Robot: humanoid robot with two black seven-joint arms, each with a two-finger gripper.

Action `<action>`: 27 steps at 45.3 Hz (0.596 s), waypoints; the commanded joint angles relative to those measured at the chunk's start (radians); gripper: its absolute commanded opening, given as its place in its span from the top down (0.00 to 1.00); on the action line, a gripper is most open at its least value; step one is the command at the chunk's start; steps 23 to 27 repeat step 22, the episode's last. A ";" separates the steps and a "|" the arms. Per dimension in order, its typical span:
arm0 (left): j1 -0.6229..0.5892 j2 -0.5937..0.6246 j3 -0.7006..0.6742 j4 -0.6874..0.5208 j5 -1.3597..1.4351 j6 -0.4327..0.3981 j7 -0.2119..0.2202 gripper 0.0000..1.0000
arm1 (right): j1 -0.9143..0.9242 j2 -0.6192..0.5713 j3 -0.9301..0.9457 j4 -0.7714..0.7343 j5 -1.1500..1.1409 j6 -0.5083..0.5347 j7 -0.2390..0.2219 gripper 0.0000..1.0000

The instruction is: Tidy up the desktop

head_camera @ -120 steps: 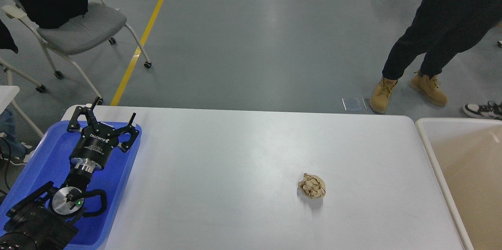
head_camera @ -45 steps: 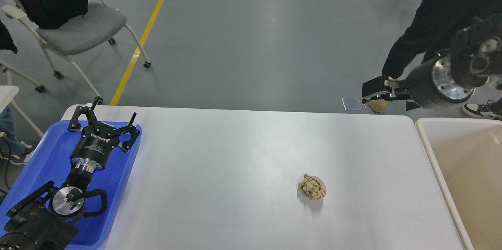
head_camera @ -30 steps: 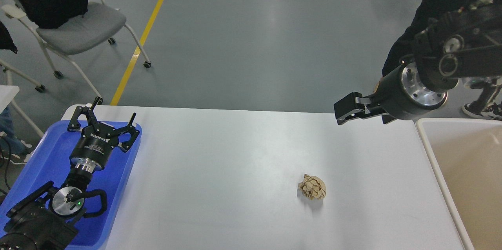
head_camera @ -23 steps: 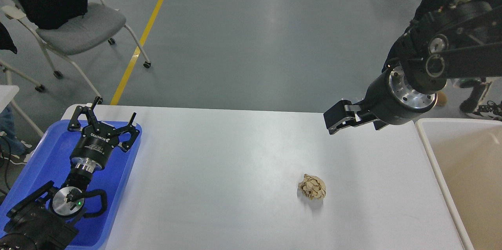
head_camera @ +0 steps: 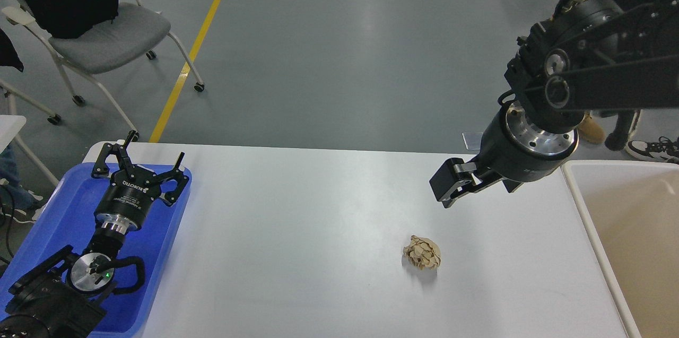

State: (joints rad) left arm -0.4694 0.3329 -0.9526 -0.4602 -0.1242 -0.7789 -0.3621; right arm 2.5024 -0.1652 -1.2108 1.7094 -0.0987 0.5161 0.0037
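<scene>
The white desktop [head_camera: 318, 253] fills the lower part of the head view. A crumpled tan paper ball [head_camera: 422, 252] lies on it, right of centre. My right gripper [head_camera: 444, 189] hangs above the desktop, up and slightly right of the ball and apart from it. It is seen side-on, so I cannot tell how its fingers stand. My left gripper [head_camera: 140, 156] is open and empty, with its fingers spread over the far end of the blue tray [head_camera: 63, 210].
A beige bin [head_camera: 636, 232] stands at the desktop's right edge. The blue tray sits at its left edge under my left arm. A grey chair [head_camera: 106, 35] and a person's legs [head_camera: 599, 131] are on the floor beyond the table.
My right arm has come into view from the upper right and moved down and left over the desktop towards the paper ball. The left arm and the ball have not moved.
</scene>
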 commanded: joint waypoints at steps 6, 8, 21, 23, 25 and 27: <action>0.000 0.000 0.000 0.000 0.000 0.000 0.000 0.01 | -0.002 0.004 -0.069 -0.004 0.040 0.013 -0.001 0.00; 0.000 0.000 0.000 0.000 0.000 0.000 0.000 0.01 | -0.002 0.004 -0.072 -0.004 0.056 0.013 -0.001 0.00; 0.000 0.000 0.000 0.000 0.000 0.000 -0.001 0.01 | -0.007 0.000 -0.085 -0.004 0.074 0.012 0.001 0.00; 0.000 0.000 0.000 0.000 0.000 0.000 -0.001 0.01 | -0.008 0.001 -0.085 -0.004 0.074 0.013 0.001 0.00; 0.000 0.000 0.000 0.000 0.000 0.000 -0.001 0.01 | -0.008 0.001 -0.085 -0.004 0.074 0.013 0.001 0.00; 0.000 0.000 0.000 0.000 0.000 0.000 -0.001 0.01 | -0.008 0.001 -0.085 -0.004 0.074 0.013 0.001 0.00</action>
